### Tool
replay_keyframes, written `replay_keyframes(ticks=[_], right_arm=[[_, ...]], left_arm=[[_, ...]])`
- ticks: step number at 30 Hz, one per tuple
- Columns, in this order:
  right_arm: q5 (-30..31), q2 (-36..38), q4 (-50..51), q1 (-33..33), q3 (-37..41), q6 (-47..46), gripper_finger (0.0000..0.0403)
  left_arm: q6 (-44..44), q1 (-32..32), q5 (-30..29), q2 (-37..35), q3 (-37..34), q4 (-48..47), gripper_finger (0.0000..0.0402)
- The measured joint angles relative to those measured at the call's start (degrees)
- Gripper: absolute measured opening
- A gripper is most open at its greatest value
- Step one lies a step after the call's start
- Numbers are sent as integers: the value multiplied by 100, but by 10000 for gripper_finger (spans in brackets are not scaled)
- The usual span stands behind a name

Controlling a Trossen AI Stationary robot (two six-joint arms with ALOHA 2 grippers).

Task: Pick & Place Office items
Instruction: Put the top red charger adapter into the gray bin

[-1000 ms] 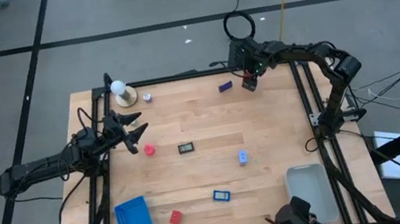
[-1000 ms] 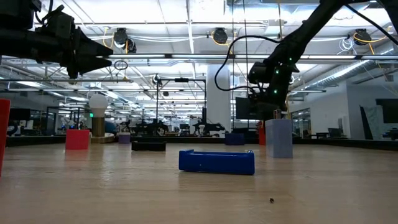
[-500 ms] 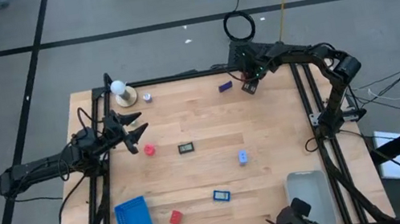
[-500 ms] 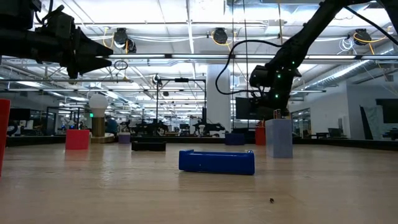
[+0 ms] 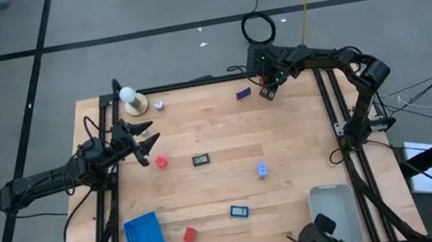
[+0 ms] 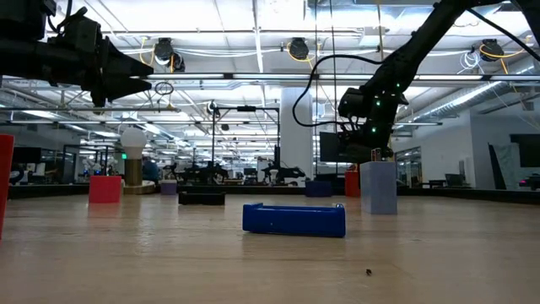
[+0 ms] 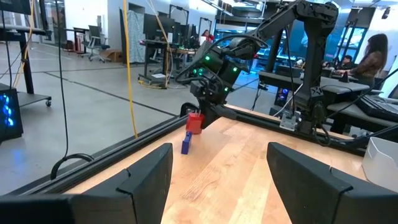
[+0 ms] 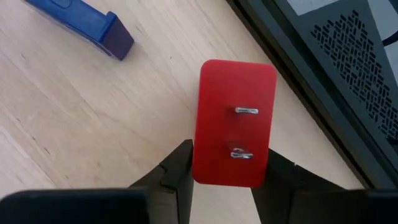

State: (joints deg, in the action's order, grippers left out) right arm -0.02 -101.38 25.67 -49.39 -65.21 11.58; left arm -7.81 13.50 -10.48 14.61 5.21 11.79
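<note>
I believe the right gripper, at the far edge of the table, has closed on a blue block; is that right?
Not quite: the block is red, not blue. The right wrist view shows the right gripper shut on the red block; the blue piece lies apart on the table.

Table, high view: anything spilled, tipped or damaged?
Nothing stands out. The small pieces lie scattered flat on the table. The right gripper is closed on a red block at the far edge. The left gripper hangs open above the left side.

Red block [image 8: 234,123]: lower end hidden between right gripper's fingers [image 8: 175,168]. Blue piece [image 8: 81,23] beside the block: cut off by frame edge. Block's metal prongs: kind indistinct.
</note>
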Motion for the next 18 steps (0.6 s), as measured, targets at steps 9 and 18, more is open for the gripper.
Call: replay_keyframes(ticks=[9,18], right_arm=[[-1,543,-16,15,0,-6,111],[0,2184,338,17,0,-285,111]], left_arm=[[13,0,-2,0,0,-2,259],[-9,-2,-4,0,0,-2,259]])
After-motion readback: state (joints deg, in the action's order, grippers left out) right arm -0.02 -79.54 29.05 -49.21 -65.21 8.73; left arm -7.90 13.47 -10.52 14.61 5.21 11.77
